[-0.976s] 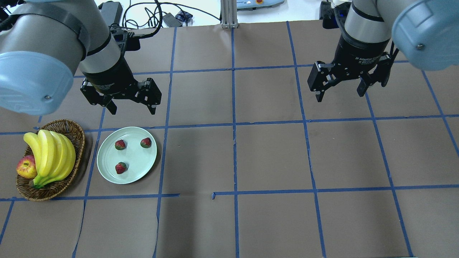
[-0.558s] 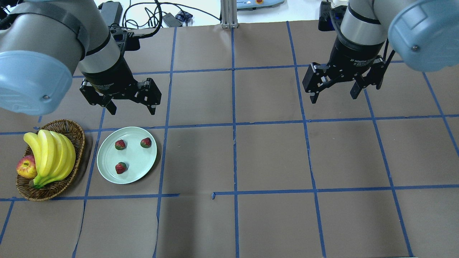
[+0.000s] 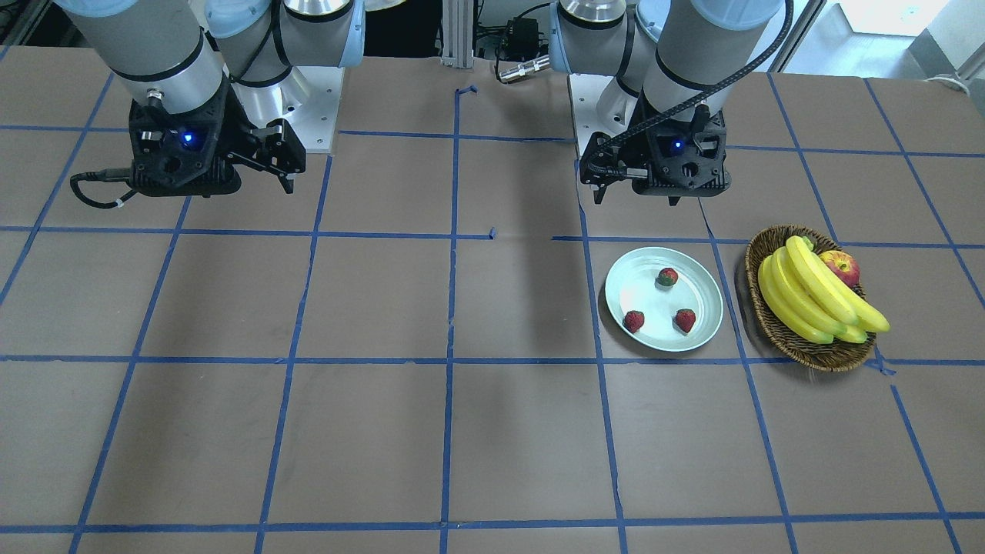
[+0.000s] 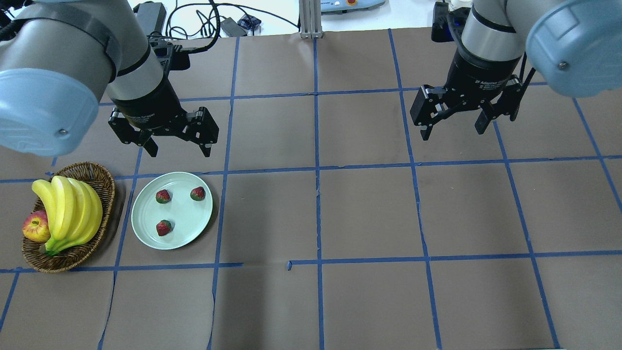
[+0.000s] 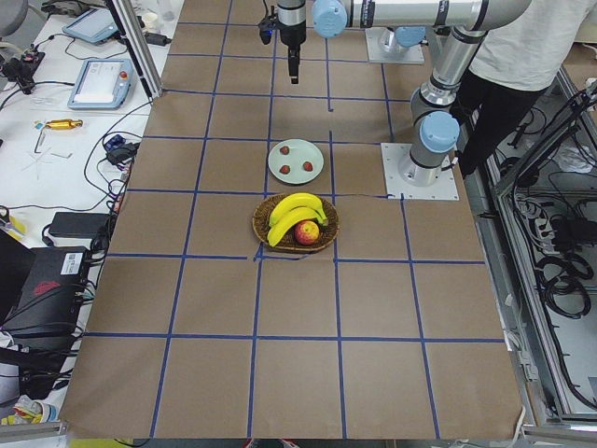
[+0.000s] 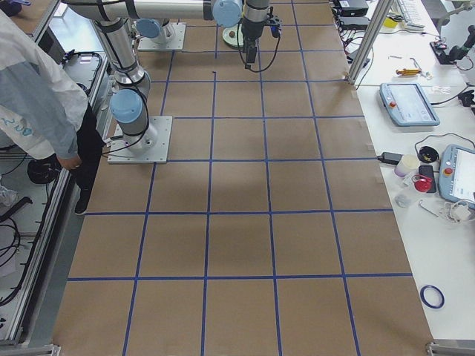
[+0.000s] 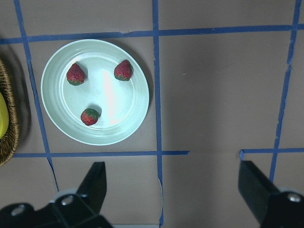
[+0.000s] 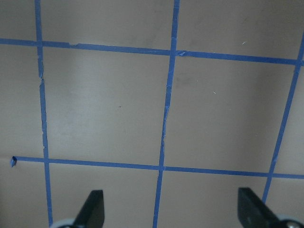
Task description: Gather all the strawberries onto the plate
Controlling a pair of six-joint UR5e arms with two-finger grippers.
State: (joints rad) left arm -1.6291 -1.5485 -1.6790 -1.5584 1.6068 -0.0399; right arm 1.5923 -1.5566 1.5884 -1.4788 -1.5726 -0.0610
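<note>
Three small red strawberries (image 4: 163, 196) (image 4: 198, 193) (image 4: 164, 227) lie apart from one another on the pale mint plate (image 4: 187, 216), at the table's left. The left wrist view shows the same strawberries (image 7: 76, 74) (image 7: 123, 70) (image 7: 90, 116) on the plate (image 7: 114, 99). My left gripper (image 4: 180, 150) hangs open and empty above the table just beyond the plate's far rim. Far to the right, my right gripper (image 4: 453, 133) is open over bare brown paper, holding nothing.
A brown wicker basket (image 4: 104, 177) holding bananas (image 4: 68, 209) and an apple (image 4: 35, 226) stands directly left of the plate. Blue tape lines grid the brown table cover. A person (image 5: 522, 47) stands by the robot's base.
My right gripper has shifted slightly to the left and farther across the table, still open. The left gripper, plate and strawberries have stayed put.
</note>
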